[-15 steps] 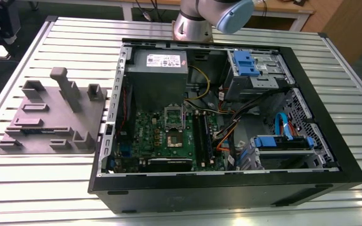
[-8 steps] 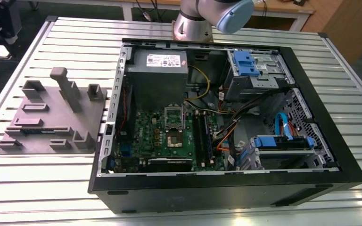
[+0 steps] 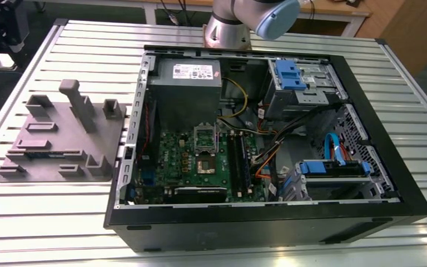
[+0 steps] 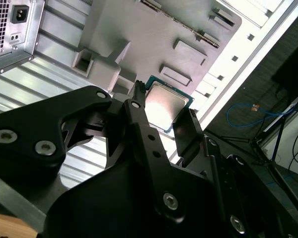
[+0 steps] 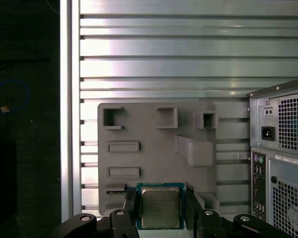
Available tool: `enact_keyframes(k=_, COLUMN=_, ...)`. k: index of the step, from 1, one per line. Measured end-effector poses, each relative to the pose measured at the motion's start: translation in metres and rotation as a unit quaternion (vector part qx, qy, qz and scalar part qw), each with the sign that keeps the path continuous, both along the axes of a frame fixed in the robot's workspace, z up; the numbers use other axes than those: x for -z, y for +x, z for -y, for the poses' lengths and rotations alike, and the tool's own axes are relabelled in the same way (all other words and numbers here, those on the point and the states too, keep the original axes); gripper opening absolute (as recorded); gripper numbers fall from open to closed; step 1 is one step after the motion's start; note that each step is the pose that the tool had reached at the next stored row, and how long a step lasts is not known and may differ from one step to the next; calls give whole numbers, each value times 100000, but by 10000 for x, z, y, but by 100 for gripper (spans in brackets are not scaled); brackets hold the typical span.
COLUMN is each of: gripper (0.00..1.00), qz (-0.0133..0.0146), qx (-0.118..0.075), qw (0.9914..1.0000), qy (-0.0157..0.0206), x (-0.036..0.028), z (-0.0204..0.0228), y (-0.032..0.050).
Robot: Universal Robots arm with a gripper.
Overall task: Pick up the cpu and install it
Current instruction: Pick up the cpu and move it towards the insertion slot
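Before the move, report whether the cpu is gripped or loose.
Gripped, it seems: both wrist views show the cpu clamped between the pincer's fingers.

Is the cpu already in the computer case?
No, in the first wrist view the cpu sits between the end effector fingers, outside the computer case.

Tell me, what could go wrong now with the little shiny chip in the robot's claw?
The gripper pinches the cpu by just its thin edges above the gray tray, so it might slip and drop. The socket sits deep in the computer case near loose cables; a tilted chip could probably go in crooked.
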State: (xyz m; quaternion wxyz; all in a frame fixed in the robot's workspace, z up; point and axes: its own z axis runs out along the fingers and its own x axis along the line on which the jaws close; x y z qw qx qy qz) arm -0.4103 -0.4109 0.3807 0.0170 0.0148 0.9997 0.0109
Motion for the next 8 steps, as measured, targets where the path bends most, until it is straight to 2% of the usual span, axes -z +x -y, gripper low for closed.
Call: enact_keyframes(k=8, gripper=47, qz=0, qx=0, qw=100000, qy=0, x=0, z=0, y=18)
